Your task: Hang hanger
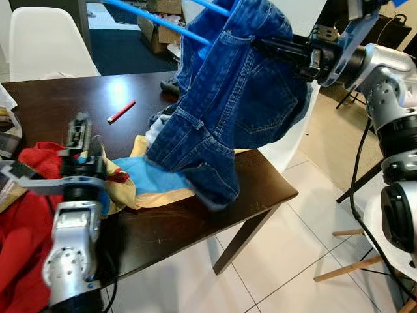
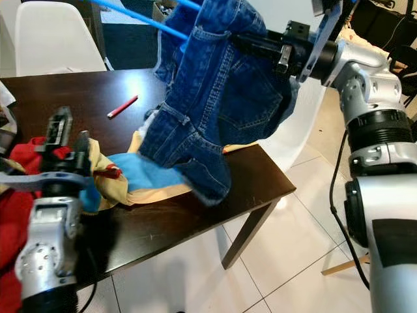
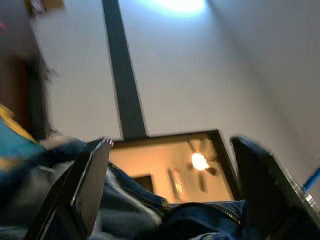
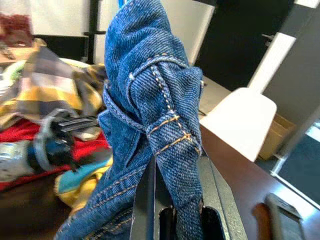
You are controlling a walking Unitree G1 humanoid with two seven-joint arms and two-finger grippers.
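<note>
Heavy blue denim jeans [image 1: 228,111] with orange topstitching, draped in thick folds over a thin blue plastic hanger [image 1: 153,18] raised above the dark glossy wooden table [image 1: 260,179]. Right gripper [image 4: 175,200] clamped on a bunched denim fold, black fingers pressed tight against the cloth. Left gripper [image 3: 170,192] low over the table's near edge, black fingers [image 3: 87,185] spread wide, nothing between them. Beneath the jeans' hem, a soft heap of crumpled laundry: light blue cloth [image 1: 146,175], tan fabric [image 1: 163,197], red garment [image 1: 29,215]. Slim red pen [image 1: 121,111] lying flat on the tabletop. Smooth white moulded chair [image 1: 45,42] behind the table; pale tiled floor [image 1: 287,261] below.
</note>
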